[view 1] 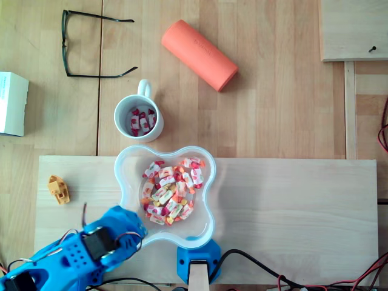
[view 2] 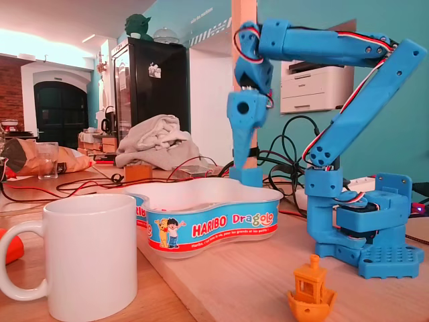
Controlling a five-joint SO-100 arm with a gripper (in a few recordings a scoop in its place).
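Observation:
In the fixed view my blue gripper (view 2: 242,159) hangs straight down with its jaws together and nothing between them. Its tip is just above the near rim of the white Haribo candy bowl (view 2: 201,218). Seen from overhead, the arm's wrist (view 1: 112,237) sits at the lower left edge of the bowl (view 1: 124,182) and covers the fingers. The bowl holds several wrapped candies (view 1: 170,191). A white mug (view 1: 139,118) with a few candies in it stands just beyond the bowl; the fixed view shows the mug (view 2: 90,255) at the front left.
A small orange toy boat (view 1: 59,189) lies left of the bowl on the light board (view 1: 291,206). An orange cylinder (view 1: 199,54), black glasses (view 1: 91,45) and a white box (view 1: 12,103) lie on the table beyond. A blue mount (view 1: 197,259) stands at the board's near edge.

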